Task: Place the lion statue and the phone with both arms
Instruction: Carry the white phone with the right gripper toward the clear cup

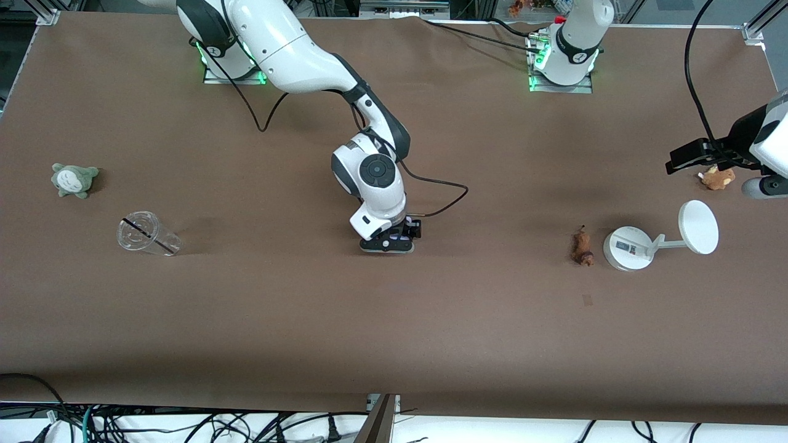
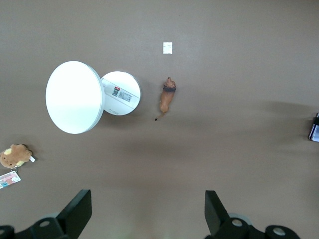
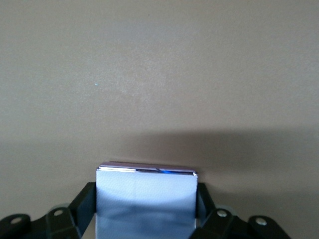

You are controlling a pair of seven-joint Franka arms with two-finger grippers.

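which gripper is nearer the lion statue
Left. The left gripper hangs open over the table's left-arm end, with the lion statue in its wrist view; the right gripper is mid-table, shut on the phone.

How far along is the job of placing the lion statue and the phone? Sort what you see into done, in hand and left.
Done: nothing looks placed yet.
In hand: the right claw, low over mid-table, is shut on the phone.
Left: the lion statue lies untouched beside the white stand; the left claw hangs open above the table at its arm's end.
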